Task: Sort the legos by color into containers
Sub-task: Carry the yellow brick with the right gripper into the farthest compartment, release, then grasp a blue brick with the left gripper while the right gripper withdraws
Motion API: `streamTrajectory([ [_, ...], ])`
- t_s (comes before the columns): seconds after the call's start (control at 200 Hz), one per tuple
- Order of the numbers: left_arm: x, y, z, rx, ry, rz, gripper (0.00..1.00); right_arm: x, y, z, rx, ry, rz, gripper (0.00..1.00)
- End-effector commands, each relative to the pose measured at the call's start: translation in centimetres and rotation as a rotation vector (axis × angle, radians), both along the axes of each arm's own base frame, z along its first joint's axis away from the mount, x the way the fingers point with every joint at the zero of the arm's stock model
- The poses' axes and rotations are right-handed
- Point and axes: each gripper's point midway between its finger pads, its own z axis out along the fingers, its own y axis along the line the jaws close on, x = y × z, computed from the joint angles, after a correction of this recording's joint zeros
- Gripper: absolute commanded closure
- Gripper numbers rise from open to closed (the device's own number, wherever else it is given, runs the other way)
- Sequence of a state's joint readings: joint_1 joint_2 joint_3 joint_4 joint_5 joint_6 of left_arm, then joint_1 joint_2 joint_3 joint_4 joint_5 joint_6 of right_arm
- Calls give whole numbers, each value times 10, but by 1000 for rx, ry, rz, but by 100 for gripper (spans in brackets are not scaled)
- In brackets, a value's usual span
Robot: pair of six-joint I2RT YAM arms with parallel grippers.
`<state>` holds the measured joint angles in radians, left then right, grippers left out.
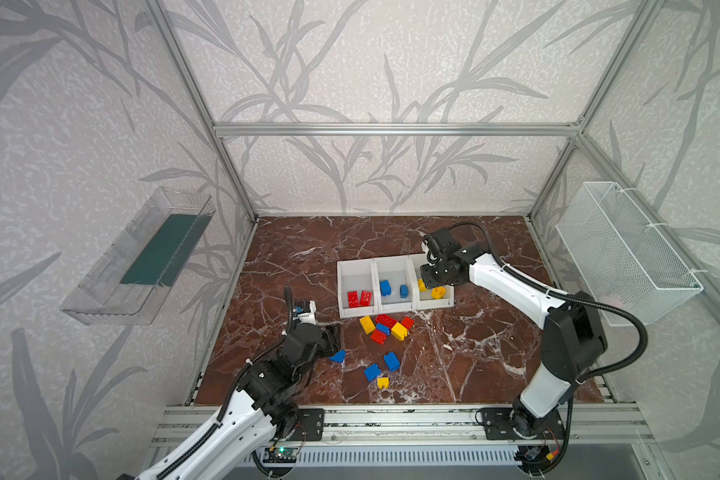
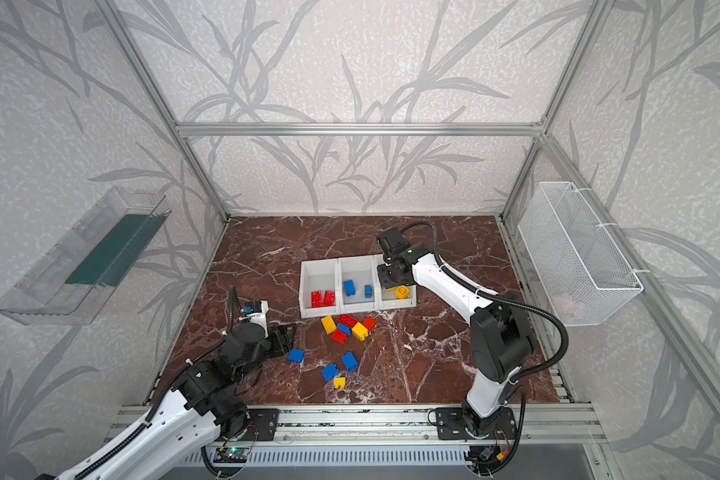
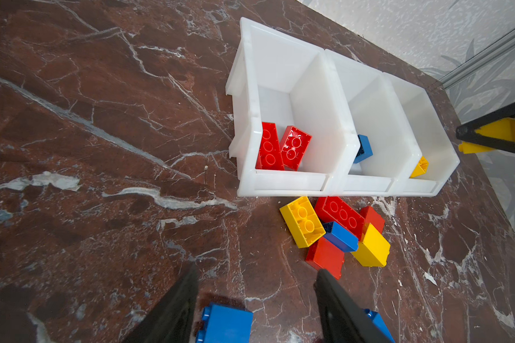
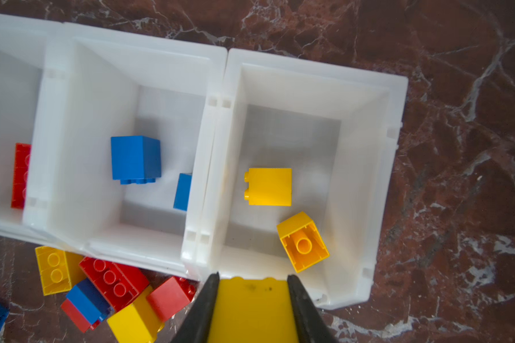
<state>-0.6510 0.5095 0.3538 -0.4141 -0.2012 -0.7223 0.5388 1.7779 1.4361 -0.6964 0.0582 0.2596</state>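
Right wrist view, step: right gripper (image 4: 253,276) jaws pinched narrow on a smooth, glossy yellow brick (image 4: 252,311), above the near rim of the white plastic end bin (image 4: 397,98).
Next move: probably ease forward, then release by the two loose yellow bricks (image 4: 269,187) just beyond the jaws.
Left gripper (image 3: 256,270): jaws half apart, holding nothing; blue brick (image 3: 226,323) on the tabletop beneath them.
Farther: mixed studded pile (image 3: 336,228) ahead of those jaws, on the veined marble-look tabletop (image 3: 101,148).

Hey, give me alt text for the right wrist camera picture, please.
The right gripper grips a yellow brick over the end bin, which holds two yellow bricks. The neighbouring bin holds two blue bricks; a mixed pile of bricks lies on the marble table outside.
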Motion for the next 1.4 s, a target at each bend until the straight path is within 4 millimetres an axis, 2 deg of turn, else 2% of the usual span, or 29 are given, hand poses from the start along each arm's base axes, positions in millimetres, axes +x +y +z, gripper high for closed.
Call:
streamTrajectory([
  [0.0,-3,7,-8,3,19,33,34,11,4,-3,0,22,35,73],
  [0.115,-3,7,-7,-5,12,31,34,23,4,-8,-9,39,31,73],
  [0.275,-6,9,-6,-5,8,31,34,29,7,-18,-17,51,29,72],
  [0.445,-10,11,-13,-1,32,30,34,32,6,-19,-21,56,21,50],
  [0.5,-11,11,-8,-18,12,33,34,32,5,-17,-22,53,21,44],
  [0.73,-13,12,-12,-9,29,27,35,29,3,6,-9,14,21,40],
  [0.97,-14,12,-16,2,50,24,34,9,-1,31,51,-19,33,39],
  [1.01,-15,12,-21,21,75,23,35,5,-1,35,63,-24,33,39],
  [1.05,-16,11,-23,29,85,19,34,-1,-3,36,71,-24,30,39],
  [1.08,-16,12,-25,37,92,18,34,-5,-5,30,70,-8,29,39],
  [1.09,-16,12,-25,39,93,18,34,-7,-5,38,80,-24,30,39],
  [1.12,-16,12,-27,47,100,16,34,-11,-7,41,88,-30,29,39],
  [1.395,-17,1,-45,111,199,-47,34,-48,-21,31,121,-2,9,38],
])
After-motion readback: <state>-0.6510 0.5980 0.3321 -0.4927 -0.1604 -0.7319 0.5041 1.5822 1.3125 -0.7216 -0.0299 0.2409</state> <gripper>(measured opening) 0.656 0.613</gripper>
